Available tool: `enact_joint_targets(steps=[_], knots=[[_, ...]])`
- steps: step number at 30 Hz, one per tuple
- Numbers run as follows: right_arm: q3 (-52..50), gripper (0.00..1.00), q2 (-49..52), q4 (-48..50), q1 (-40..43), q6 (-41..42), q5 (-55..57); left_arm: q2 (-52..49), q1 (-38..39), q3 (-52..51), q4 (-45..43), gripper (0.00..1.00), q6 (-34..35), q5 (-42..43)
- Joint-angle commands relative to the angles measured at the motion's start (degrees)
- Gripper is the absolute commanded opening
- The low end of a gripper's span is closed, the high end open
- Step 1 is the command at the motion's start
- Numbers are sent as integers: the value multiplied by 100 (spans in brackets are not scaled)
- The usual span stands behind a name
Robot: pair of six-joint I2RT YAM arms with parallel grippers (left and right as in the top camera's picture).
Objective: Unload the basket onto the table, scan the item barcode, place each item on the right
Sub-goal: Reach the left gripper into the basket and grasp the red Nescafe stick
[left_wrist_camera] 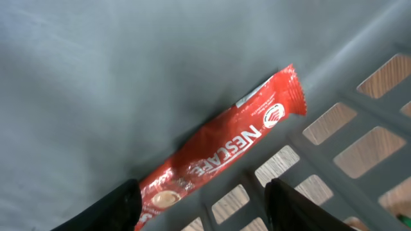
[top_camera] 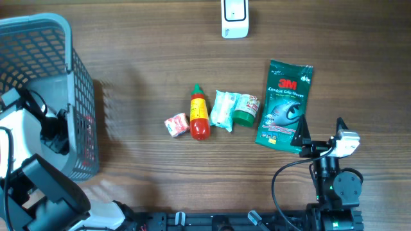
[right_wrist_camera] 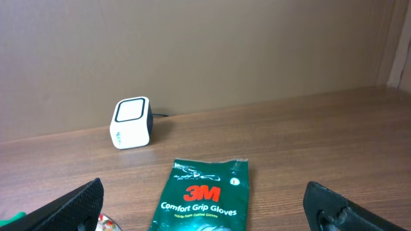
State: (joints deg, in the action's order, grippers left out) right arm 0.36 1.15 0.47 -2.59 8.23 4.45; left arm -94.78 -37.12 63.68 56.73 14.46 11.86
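A red Nescafe sachet (left_wrist_camera: 225, 151) lies aslant on the grey floor of the basket (left_wrist_camera: 340, 86), along its latticed wall. My left gripper (left_wrist_camera: 205, 212) is down inside the basket (top_camera: 38, 32). Its two black fingers stand apart, with the sachet's lower end and a strip of basket wall between them, nothing clamped. The left finger (left_wrist_camera: 119, 208) is right beside the sachet's end. My right gripper (right_wrist_camera: 202, 192) is wide open over the near edge of a green 3M gloves pack (right_wrist_camera: 205, 199) (top_camera: 284, 106). The white barcode scanner (top_camera: 234, 18) (right_wrist_camera: 131, 122) stands at the table's far edge.
A red sauce bottle (top_camera: 199, 114), a white packet (top_camera: 223, 109), a green-lidded jar (top_camera: 246, 110) and a small pink packet (top_camera: 176, 124) lie in a row mid-table. The left arm (top_camera: 32, 128) hangs over the basket at the left edge.
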Motion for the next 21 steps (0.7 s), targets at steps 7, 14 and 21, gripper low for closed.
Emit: enact_joint_targets(steps=[7, 14, 21], knots=[[-7, 100, -13, 26, -2, -70, -92, -11, 15, -813, -861, 63, 1174, 514], [-7, 100, -13, 26, -2, -70, -92, -55, 15, -839, -848, 57, 1174, -1235], [-7, 100, -13, 28, -2, -72, -92, -63, 9, -839, -789, 66, 1394, -2240]])
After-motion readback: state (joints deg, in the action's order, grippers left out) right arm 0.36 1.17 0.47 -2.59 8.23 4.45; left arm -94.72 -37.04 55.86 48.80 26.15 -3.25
